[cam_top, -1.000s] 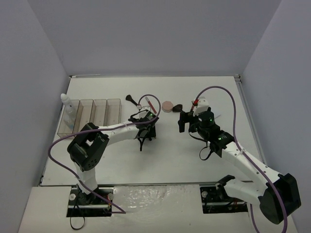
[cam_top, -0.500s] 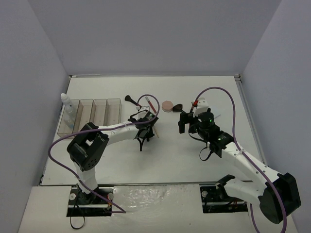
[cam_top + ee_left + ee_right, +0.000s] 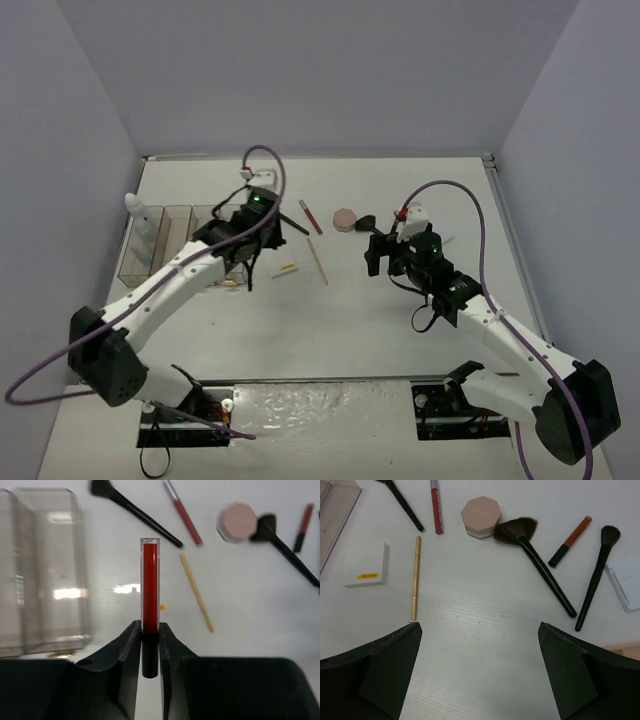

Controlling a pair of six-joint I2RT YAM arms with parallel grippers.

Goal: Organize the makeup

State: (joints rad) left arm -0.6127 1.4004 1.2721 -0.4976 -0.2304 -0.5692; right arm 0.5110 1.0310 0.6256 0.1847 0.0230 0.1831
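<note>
My left gripper [image 3: 150,635] is shut on the black cap of a clear tube of red gloss [image 3: 150,585], which sticks out ahead of the jaws above the table. In the top view that gripper [image 3: 256,258] hangs just right of the clear bins [image 3: 190,235]. On the table lie a white pad [image 3: 366,566], a tan pencil [image 3: 415,577], a red pencil [image 3: 436,510], a pink compact [image 3: 480,516], a fan brush [image 3: 535,555], an orange-red tube [image 3: 571,540] and another brush [image 3: 595,577]. My right gripper [image 3: 384,243] stands open over bare table below the compact, holding nothing.
A white bottle [image 3: 140,220] stands in the leftmost bin. A black brush [image 3: 135,512] lies beyond the bins' right end, and a small gold item [image 3: 230,285] at their near end. A white flat case [image 3: 625,587] lies at the right of the brushes.
The left gripper closed on the red tube, then the arm lifted and swung left and back toward the bins, uncovering the white pad and tan pencil. The right arm has stayed still.
</note>
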